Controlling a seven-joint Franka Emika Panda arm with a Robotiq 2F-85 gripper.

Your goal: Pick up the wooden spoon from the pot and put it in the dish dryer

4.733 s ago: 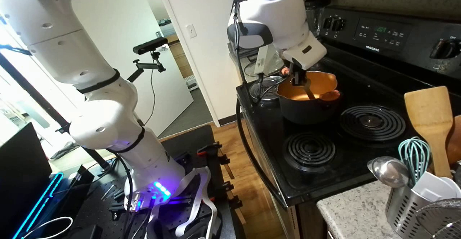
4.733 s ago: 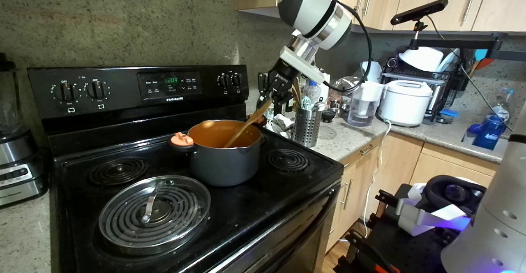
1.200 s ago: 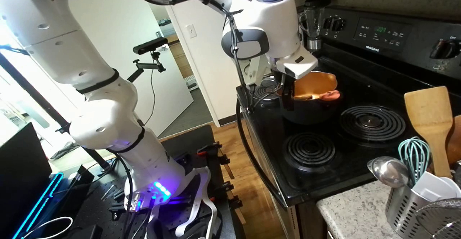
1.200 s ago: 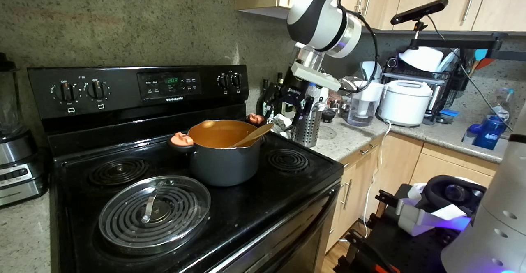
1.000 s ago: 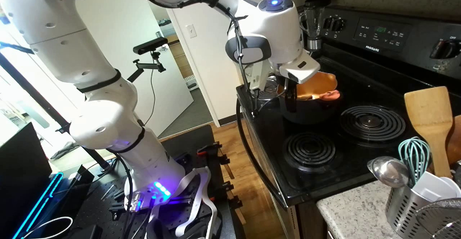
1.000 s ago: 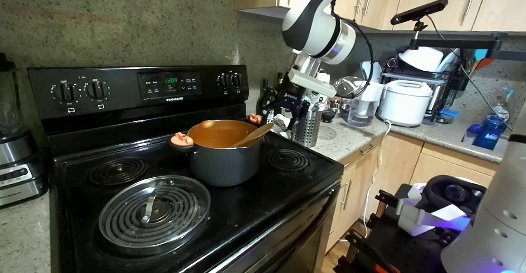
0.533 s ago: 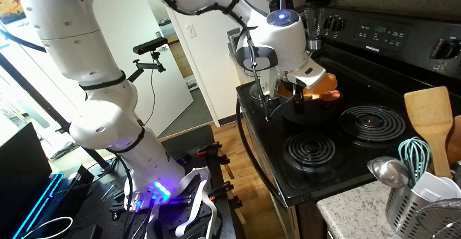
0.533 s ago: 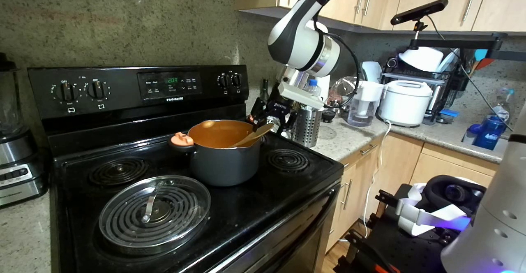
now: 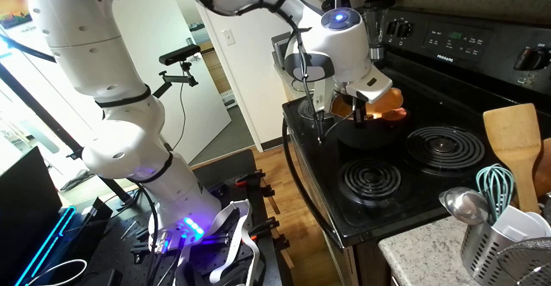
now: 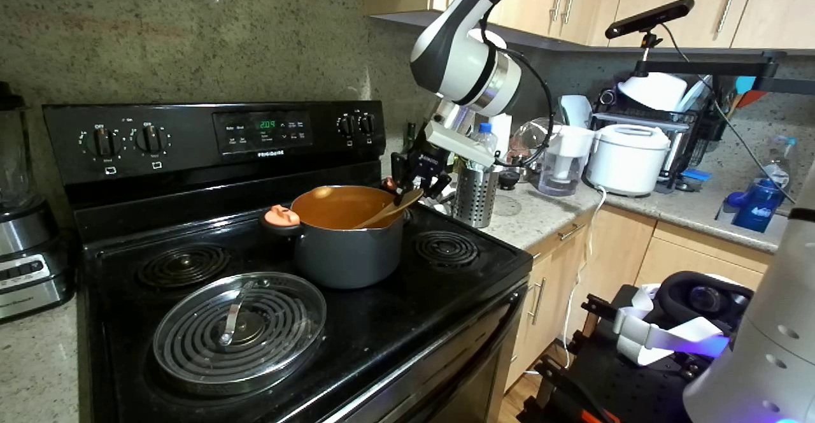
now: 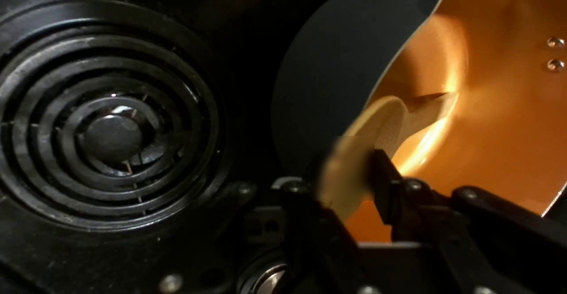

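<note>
Closer to the spoon (image 11: pixel 384 126) than a second ago, the jaws stand spread, its head between them; it slants from the pot (image 10: pixel 347 258).

The wooden spoon (image 11: pixel 382 128) is tan and tilted, its broad rounded end raised past the rim of the pot (image 10: pixel 347 258) and its narrower length slanting down inside. The pot stands upright, dark grey outside, bright orange within. The utensil crock (image 10: pixel 475 202), a perforated silver metal holder, stands upright, well apart from both.
</note>
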